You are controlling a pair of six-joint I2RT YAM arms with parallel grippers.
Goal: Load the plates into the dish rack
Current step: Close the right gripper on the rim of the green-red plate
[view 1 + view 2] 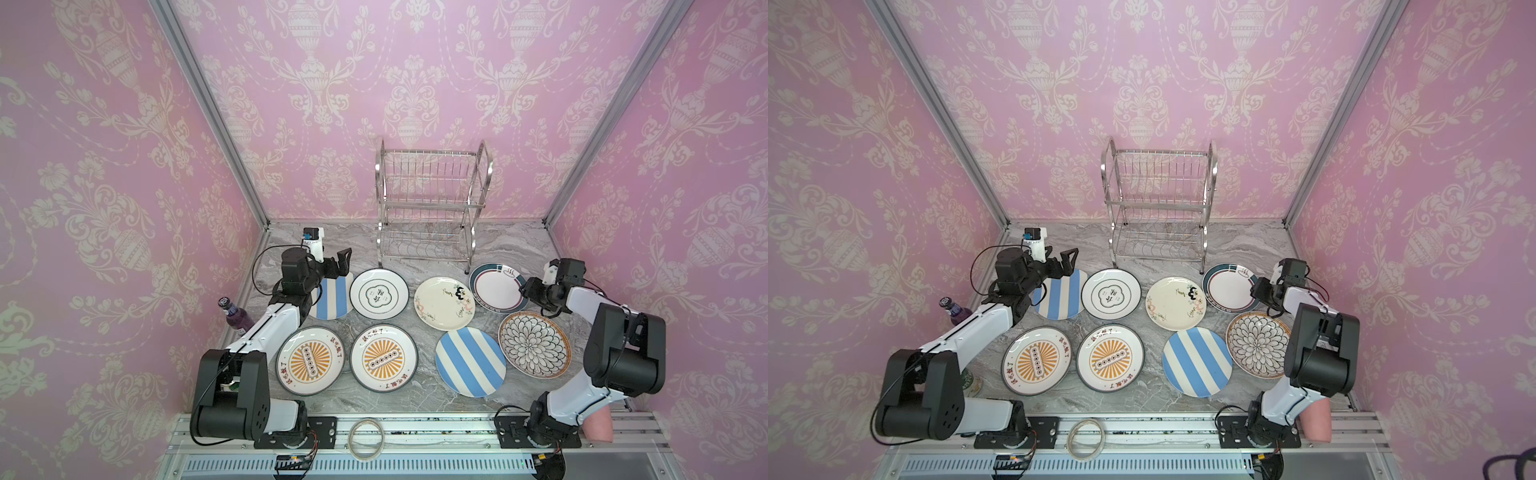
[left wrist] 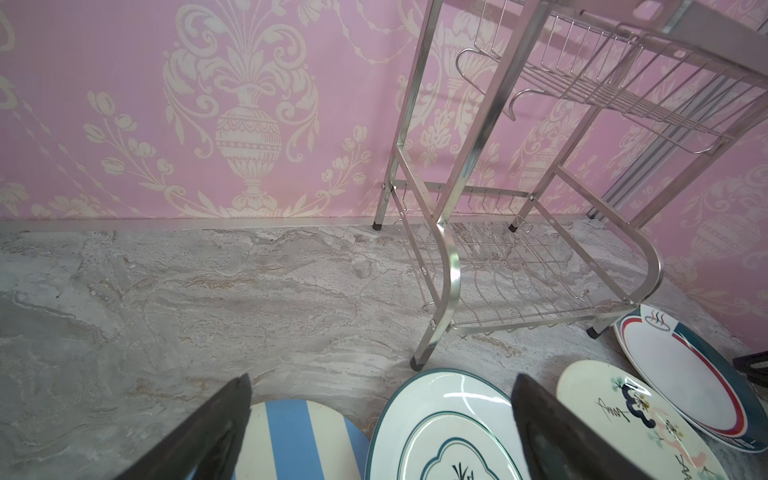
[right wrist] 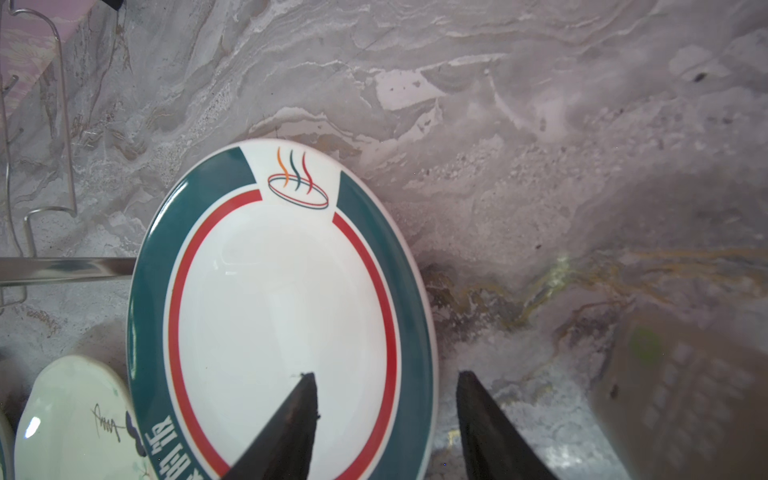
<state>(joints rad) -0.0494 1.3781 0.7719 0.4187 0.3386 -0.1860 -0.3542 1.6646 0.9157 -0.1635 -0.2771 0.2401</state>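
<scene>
On my left, the left claw (image 1: 344,262) hangs with its jaws wide apart and nothing between them, over the far edge of a blue-and-white striped plate (image 1: 332,297). Just beside that plate lies the white plate with a dark outline (image 1: 379,294). Nearer me are two orange sunburst plates (image 1: 311,360) (image 1: 383,357), side by side.

In the middle the dish rack (image 1: 432,208) stands at the back wall. All eight plates lie flat on the tabletop (image 1: 415,399) in front of it.

Further right come the cream doodled plate (image 1: 444,303), a second striped plate (image 1: 471,361) and the black petal plate (image 1: 534,345).

The right claw (image 3: 386,374) sits partway open astride the rim of the teal-rimmed plate (image 3: 282,291). One finger is over the white centre, the other outside the rim over bare tabletop. I cannot tell whether either finger touches it.

That plate has a broad teal band, a thin red ring, a glossy white centre and a small steaming-bowl emblem on the side away from the claw.
</scene>
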